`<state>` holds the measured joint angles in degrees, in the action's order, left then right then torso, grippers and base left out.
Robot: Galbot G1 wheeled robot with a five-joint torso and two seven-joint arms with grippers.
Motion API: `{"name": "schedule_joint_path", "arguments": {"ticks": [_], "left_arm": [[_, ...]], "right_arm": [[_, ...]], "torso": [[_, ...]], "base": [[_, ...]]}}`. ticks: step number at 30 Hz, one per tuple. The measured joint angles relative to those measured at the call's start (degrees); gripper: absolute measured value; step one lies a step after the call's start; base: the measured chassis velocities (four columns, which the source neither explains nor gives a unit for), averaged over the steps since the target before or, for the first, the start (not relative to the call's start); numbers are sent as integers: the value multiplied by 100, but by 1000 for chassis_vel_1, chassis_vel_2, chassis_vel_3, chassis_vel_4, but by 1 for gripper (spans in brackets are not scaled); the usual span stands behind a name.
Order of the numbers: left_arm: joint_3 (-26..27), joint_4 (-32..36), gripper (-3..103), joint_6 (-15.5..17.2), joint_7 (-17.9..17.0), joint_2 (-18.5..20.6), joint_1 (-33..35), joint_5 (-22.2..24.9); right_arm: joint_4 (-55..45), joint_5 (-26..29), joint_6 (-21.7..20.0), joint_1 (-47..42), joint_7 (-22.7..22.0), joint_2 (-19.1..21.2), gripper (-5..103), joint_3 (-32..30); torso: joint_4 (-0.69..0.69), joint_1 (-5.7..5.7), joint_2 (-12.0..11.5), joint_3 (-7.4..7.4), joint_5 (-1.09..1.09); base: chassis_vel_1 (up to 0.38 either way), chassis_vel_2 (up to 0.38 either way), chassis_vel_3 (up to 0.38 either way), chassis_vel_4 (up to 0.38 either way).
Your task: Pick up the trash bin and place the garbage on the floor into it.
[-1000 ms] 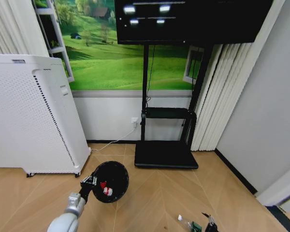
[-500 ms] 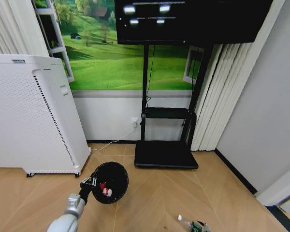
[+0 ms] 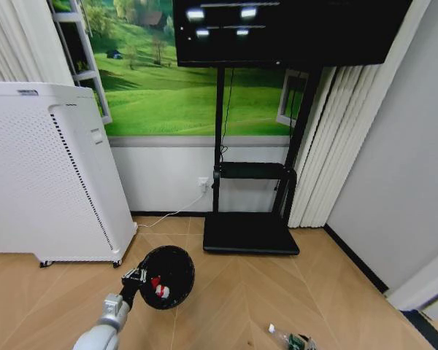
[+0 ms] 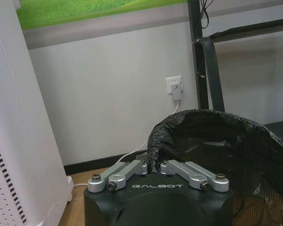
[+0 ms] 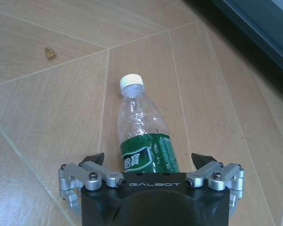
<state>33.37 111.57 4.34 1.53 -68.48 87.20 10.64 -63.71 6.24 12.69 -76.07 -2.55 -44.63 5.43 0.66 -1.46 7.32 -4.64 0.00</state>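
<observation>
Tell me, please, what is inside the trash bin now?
In the trash bin, held by the left gripper at its rim, lie two red-and-white lumps. Its black bag hides the bottom.

- Head view: looking forward and down from above at the wooden floor (image 3: pixel 226 292) and far wall; taking in the trash bin (image 3: pixel 166 275) lower left, the bottle (image 3: pixel 288 340) at the bottom edge.
- Left wrist view: set low, close behind the left gripper (image 4: pixel 153 167), facing the wall socket (image 4: pixel 174 87); sharing the trash bin (image 4: pixel 217 136) with the head view.
- Right wrist view: pointing steeply down, close above the bottle (image 5: pixel 144 141), behind the right gripper (image 5: pixel 148 162); sharing the bottle with the head view.
</observation>
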Motion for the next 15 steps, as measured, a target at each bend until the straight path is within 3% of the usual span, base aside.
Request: {"name": "schedule_joint_path", "arguments": {"ticks": [4,9,10,11,13,15], "left_arm": [[0,2,6,-9,0,-18,8,-12],[7,18,6,-15,1,-31,38,-28],[21,23,6,-22,1,-30,50,-28],[54,24,6,-42,1,-19,64,-27],[60,22,6,-55,1,-18,66,-27],[62,5,6,-75,1,-23,69,-27]], "right_arm": [[30,-2,1,124,32,-43,97,32],[101,-11,1,301,78,-114,84,135],[126,-14,5,349,114,-126,79,173],[151,-19,23,392,158,-128,62,204],[158,-19,29,397,162,-128,62,206],[182,-27,55,397,166,-126,46,206]], "torso": [[0,0,0,0,0],[-1,0,0,0,0],[-1,0,0,0,0],[0,0,0,0,0],[0,0,0,0,0],[0,0,0,0,-1]], "base": [[0,0,0,0],[0,0,0,0],[0,0,0,0],[0,0,0,0],[0,0,0,0],[0,0,0,0]]}}
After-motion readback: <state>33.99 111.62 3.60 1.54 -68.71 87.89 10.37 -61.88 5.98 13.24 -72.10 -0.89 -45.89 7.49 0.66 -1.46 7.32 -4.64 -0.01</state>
